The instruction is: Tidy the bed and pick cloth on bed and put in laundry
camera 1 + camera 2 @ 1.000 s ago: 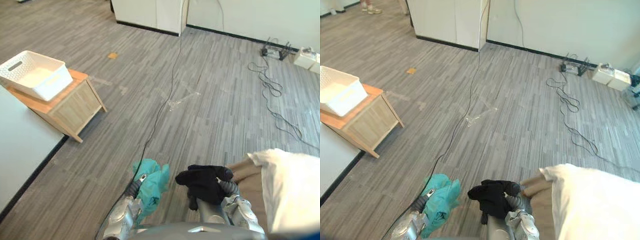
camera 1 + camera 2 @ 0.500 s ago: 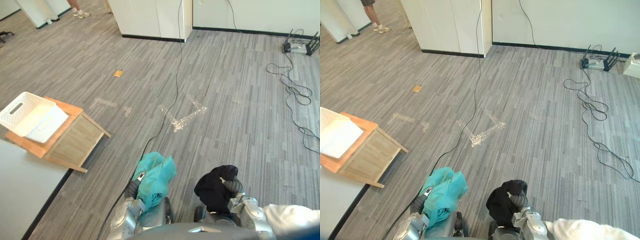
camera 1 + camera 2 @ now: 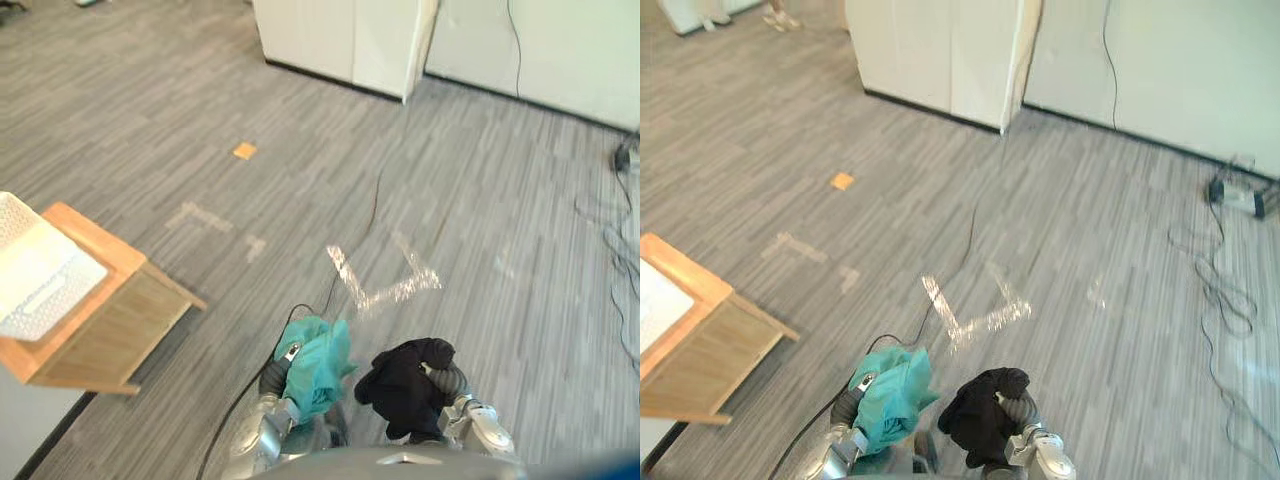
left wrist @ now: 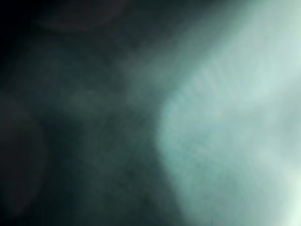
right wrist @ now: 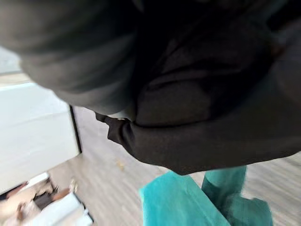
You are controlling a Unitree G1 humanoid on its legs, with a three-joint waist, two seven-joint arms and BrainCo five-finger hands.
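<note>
View swung off bed. My left robot hand (image 3: 271,380) carries crumpled teal cloth (image 3: 318,360), right robot hand (image 3: 451,382) bunched black cloth (image 3: 400,386); grip hidden, cannot tell.

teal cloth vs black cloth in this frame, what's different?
Colour: the teal cloth is bright turquoise, the black cloth is dark.
Holder: the teal cloth is in the left hand, the black cloth in the right hand.
Side: the teal cloth is nearer the white basket on the wooden stand; the black cloth is farther from it.
Shared: both are bunched up and held above the floor, neither in the basket.
</note>
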